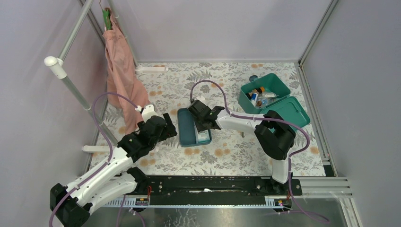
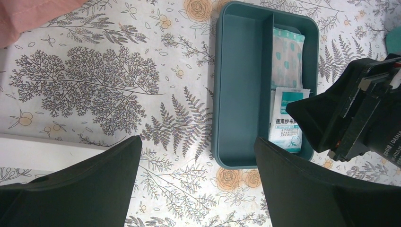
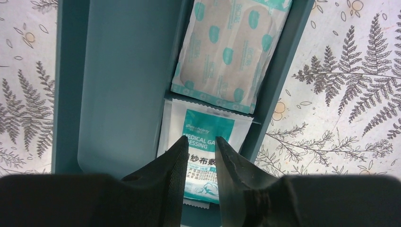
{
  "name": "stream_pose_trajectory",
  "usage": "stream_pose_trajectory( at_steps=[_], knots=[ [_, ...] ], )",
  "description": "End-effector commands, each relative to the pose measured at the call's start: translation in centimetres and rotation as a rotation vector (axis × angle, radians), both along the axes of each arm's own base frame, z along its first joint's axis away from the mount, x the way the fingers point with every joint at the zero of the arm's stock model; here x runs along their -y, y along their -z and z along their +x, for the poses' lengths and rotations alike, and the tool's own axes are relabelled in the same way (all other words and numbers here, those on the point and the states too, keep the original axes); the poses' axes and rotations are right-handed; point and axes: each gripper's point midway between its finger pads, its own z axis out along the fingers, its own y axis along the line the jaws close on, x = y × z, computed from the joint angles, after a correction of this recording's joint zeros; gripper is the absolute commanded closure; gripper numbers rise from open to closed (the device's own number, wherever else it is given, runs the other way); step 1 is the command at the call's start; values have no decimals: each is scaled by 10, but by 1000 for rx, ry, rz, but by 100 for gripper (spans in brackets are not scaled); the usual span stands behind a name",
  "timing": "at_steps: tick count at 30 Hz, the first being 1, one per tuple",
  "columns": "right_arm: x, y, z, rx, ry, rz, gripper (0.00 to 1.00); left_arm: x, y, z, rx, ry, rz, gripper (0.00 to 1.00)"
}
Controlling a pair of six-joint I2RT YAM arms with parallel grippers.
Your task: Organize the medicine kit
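The medicine kit [image 1: 279,85], a teal-green box, stands at the back right with its lid [image 1: 291,113] open; bottles and packets [image 1: 258,96] lie inside. A darker divided tray [image 1: 187,127] [image 2: 241,94] [image 3: 123,85] sits mid-table. Its right compartment holds a plaster packet [image 3: 234,52] [image 2: 286,56] and a gauze dressing packet [image 3: 203,127] [image 2: 286,127]. My right gripper [image 1: 202,128] [image 3: 202,140] hovers over the gauze packet, its jaws a narrow gap apart with nothing between them. My left gripper [image 1: 169,125] [image 2: 197,142] stands wide open and empty just left of the tray.
A pink cloth [image 1: 124,75] hangs from a slanted pole at the back left. A white bar [image 2: 47,151] lies on the flowered tablecloth left of my left gripper. Another white strip [image 1: 151,69] lies at the back edge. Walls enclose three sides.
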Motion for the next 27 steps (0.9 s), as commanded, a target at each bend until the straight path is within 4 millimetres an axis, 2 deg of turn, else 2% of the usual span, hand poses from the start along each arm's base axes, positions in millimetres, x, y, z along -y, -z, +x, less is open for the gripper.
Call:
stream_pose_trajectory(
  at_steps=[1,9,13,16,19,22,24,27],
  knots=[
    [4,20,-8,-29,-2,-35,66,-5,0,3,9,-11,28,2],
    [12,35,-25,-92,-14,-42,67,-5,0,2,11,-13,25,2],
    [14,32,-27,-92,-16,-38,67,-5,0,2,7,-11,26,2],
    [9,10,-23,-58,-19,7,67,-5,0,2,7,-10,26,2],
    [1,-29,-15,6,-28,70,64,-5,1,2,6,-10,25,2],
    [5,-71,-3,100,-15,99,59,-4,0,2,8,-10,22,2],
    [22,-90,7,140,7,80,55,-4,0,2,6,-7,22,2],
    [68,-97,24,156,70,27,52,-2,-1,2,6,0,17,2]
  ],
)
